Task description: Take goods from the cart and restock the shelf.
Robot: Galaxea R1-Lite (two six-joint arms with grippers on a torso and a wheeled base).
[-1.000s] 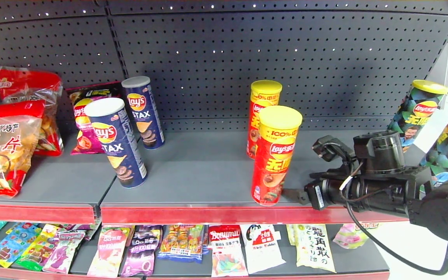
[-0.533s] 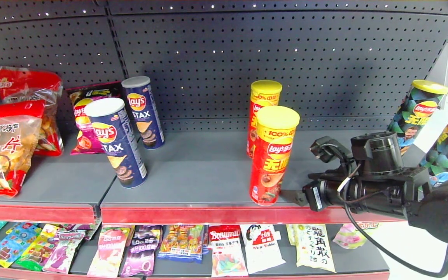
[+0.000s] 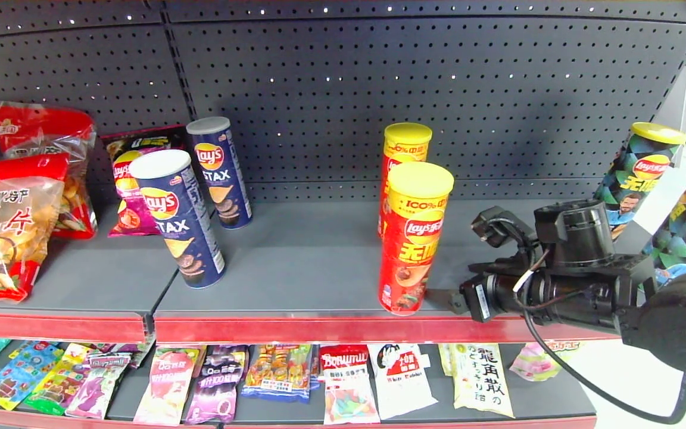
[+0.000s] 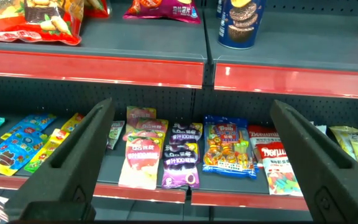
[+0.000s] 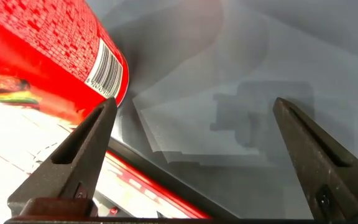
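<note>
While my left fingers [image 4: 73, 158] hang spread wide and holding nothing, low down and facing the candy packets [image 4: 179, 158] on the lower shelf, my right fingers [image 5: 73, 162] are up at the front of the upper shelf [image 3: 295, 262], also wide apart and empty

Just beside one of them stands the red can [image 3: 414, 238], close to the shelf's red front rail [image 3: 319, 329]. Its base sits outside my span, not between the fingers, and I cannot tell whether the fingertip touches it

I judge it a light tube: stiff enough to hold its shape, yet with thin walls that would dent under a hard squeeze, and a glossy skin that could slip. Tall and narrow, it should tip easily if nudged low. I would take it around the middle of the body, with modest pressure, and leave the yellow lid [image 3: 420, 177] alone

Directly behind it stands a second red can [image 3: 405, 149], close enough to be bumped. Farther along are two blue cans [image 3: 179, 217], then the perforated back panel [image 3: 379, 77]
</note>
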